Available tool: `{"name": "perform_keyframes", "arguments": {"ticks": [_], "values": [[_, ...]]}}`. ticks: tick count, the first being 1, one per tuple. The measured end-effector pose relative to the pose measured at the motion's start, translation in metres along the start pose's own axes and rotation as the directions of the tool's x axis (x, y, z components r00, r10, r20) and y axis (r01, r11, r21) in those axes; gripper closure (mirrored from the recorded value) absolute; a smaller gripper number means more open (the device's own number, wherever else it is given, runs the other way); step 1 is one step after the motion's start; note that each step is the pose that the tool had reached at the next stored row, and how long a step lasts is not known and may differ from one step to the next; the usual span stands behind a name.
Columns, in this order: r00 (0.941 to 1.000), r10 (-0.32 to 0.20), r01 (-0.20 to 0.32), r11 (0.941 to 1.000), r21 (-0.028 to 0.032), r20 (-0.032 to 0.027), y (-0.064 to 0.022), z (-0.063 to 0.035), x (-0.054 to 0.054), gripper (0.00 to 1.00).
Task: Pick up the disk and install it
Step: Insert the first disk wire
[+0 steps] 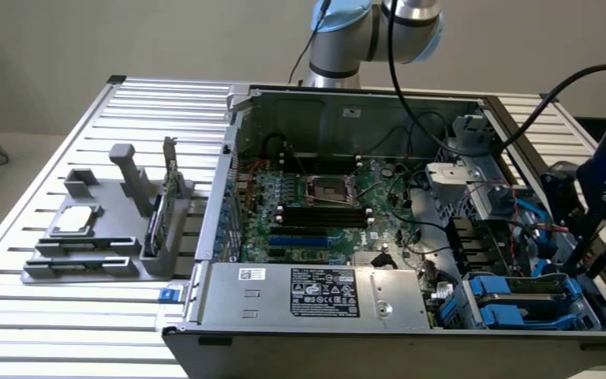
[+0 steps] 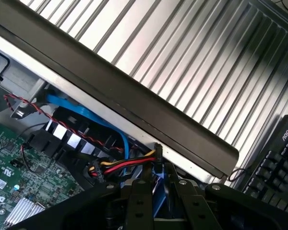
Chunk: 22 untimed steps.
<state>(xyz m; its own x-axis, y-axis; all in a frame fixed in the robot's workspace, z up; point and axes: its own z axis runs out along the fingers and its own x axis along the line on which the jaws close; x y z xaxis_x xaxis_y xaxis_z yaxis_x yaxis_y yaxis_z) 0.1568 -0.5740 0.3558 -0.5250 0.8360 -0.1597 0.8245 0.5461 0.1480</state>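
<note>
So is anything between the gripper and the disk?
Nothing visible: a blue edge, apparently of the disk, sits between the fingers of the gripper. The red-yellow cable bundle lies close beside them, not between.

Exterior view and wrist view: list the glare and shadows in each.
Exterior view: the ribbed table glares white at the exterior view's lower left; the computer case is dim inside. Wrist view: glare washes the table's ribs pale, a darker band crosses them, and the case's rim is almost black.
</note>
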Motion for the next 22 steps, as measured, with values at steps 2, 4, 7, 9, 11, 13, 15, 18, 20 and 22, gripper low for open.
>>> {"name": "perform_keyframes", "arguments": {"ticks": [2,4,7,9,11,13,15,18,20,22], "values": [[1.0,0.0,0.0,1.0,0.0,0.0,-0.0004,0.0008,-0.0004,0.75],[1.0,0.0,0.0,1.0,0.0002,0.0003,-0.0007,0.0013,-0.0005,0.75],[1.0,0.0,0.0,1.0,0.0,-0.0001,-0.0009,0.0027,-0.0004,0.75],[1.0,-0.001,0.001,1.0,-0.0001,-0.0001,-0.0011,0.0038,-0.0002,0.75],[1.0,-0.002,0.002,1.0,-0.0003,-0.0002,-0.0012,0.0047,-0.0001,0.75],[1.0,-0.003,0.003,1.0,-0.0004,-0.0002,-0.0013,0.0051,0.0,0.75],[1.0,-0.005,0.005,1.0,-0.0008,-0.0004,-0.0013,0.0054,0.0,0.75],[1.0,-0.009,0.009,1.0,-0.0018,-0.0013,-0.0011,0.0057,0.0,0.75],[0.9999,-0.014,0.014,0.9999,-0.0026,-0.002,-0.001,0.0059,-0.0001,0.75],[0.9997,-0.024,0.024,0.9997,-0.0041,-0.0034,-0.0009,0.006,-0.0002,0.75]]}}
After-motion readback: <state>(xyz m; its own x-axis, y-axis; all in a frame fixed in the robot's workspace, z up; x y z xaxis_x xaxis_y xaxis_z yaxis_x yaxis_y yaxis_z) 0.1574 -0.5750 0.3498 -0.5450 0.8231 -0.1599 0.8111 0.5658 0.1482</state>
